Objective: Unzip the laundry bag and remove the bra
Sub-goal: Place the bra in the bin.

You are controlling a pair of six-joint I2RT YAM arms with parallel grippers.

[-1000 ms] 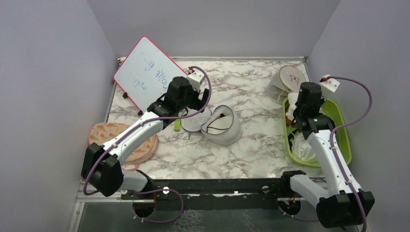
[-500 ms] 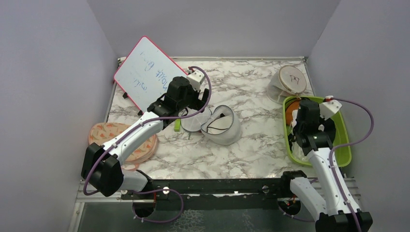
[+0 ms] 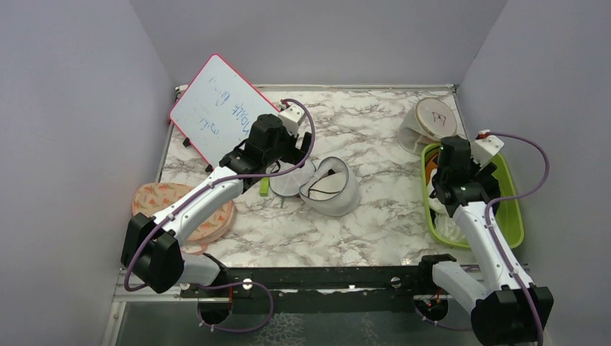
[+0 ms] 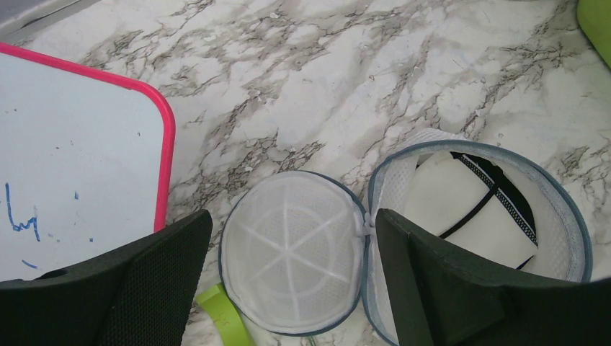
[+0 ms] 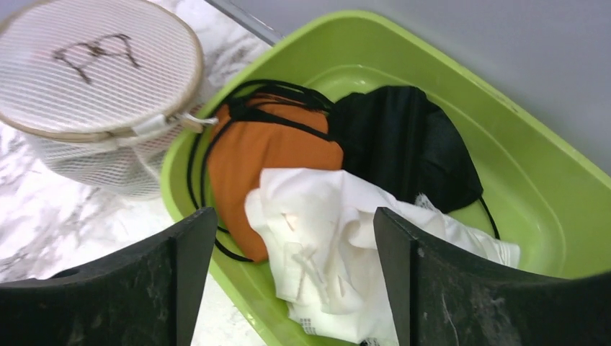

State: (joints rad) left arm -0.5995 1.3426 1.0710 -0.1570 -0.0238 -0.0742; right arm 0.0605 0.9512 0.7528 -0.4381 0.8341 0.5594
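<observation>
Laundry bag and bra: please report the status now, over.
Left gripper open over the laundry bag; right gripper open over the bra. Bag unzipped, lying open. Bra in green bin, beside orange item and black cloth.

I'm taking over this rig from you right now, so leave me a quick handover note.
Left pincer: open, hovering over the laundry bag, holding nothing.
Right pincer: open above the green bin, holding nothing.
Laundry bag: mid-table, unzipped, halves spread open.
Bra: in the green bin, partly over the orange item, beside the black cloth.
Done: unzipping, removal.
Left: apparently more gripping with the right arm.
</observation>
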